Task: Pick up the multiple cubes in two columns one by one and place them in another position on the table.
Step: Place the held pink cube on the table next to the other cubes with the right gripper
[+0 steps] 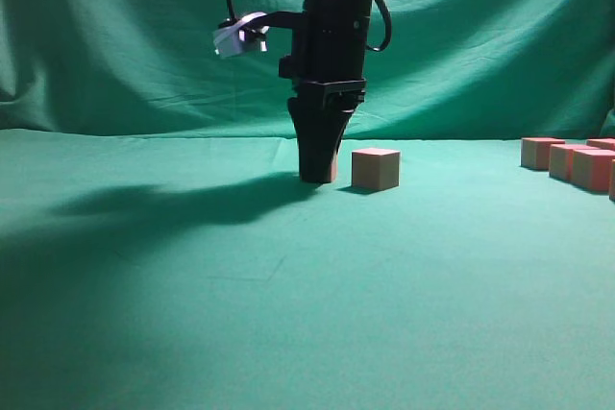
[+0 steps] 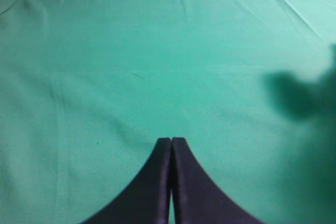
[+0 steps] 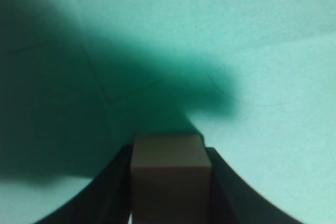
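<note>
I see small cubes with pinkish-red tops and tan sides that look like wood. Their edges are sharp.

In the exterior view I count 1 cube [image 1: 375,168] standing alone near the middle of the frame, on the green desk [image 1: 288,314]. Just to its left, the right pincer [image 1: 318,174] points straight down and its tips are at the desk. A sliver of another cube [image 1: 332,171] peeks out at the tips. At the right edge of the frame there is a group of cubes [image 1: 577,162] sitting close together. I can make out at least 4 there, but the edge cuts some off, so I cannot give the full count.

In the right wrist view, the right pincer [image 3: 170,182] is squeezed on 1 cube [image 3: 169,174]. The cube sits between the 2 dark fingers [image 3: 113,192] at the bottom middle of the frame. A big dark shadow lies on the desk cloth in the upper left.

In the left wrist view, the left pincer [image 2: 171,142] is at the bottom middle of the frame. Its 2 tips are pressed together with nothing between them. Only bare green desk [image 2: 157,51] lies in front of it.

I see no writing or labels on anything.
</note>
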Action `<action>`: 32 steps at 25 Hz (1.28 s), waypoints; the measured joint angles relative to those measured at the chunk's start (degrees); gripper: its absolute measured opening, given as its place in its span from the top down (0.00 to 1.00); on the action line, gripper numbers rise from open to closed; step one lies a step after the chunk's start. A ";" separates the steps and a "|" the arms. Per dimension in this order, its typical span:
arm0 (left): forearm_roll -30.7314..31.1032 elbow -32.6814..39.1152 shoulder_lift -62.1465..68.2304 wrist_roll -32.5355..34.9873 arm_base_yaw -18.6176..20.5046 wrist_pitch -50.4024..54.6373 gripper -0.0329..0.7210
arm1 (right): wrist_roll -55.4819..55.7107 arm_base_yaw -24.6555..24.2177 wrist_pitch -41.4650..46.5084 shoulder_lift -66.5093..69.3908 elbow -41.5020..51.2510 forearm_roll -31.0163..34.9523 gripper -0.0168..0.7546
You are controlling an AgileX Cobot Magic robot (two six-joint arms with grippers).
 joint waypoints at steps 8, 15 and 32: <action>0.00 0.00 0.00 0.00 0.00 0.00 0.96 | 0.00 0.00 0.00 0.00 0.00 -0.08 0.64; 0.00 0.00 0.00 0.00 0.00 0.00 0.96 | 0.59 0.00 0.11 0.00 0.00 -0.08 0.64; 0.00 0.00 0.00 0.00 0.00 0.00 0.96 | 1.45 -0.64 0.63 -1.20 0.00 0.29 0.09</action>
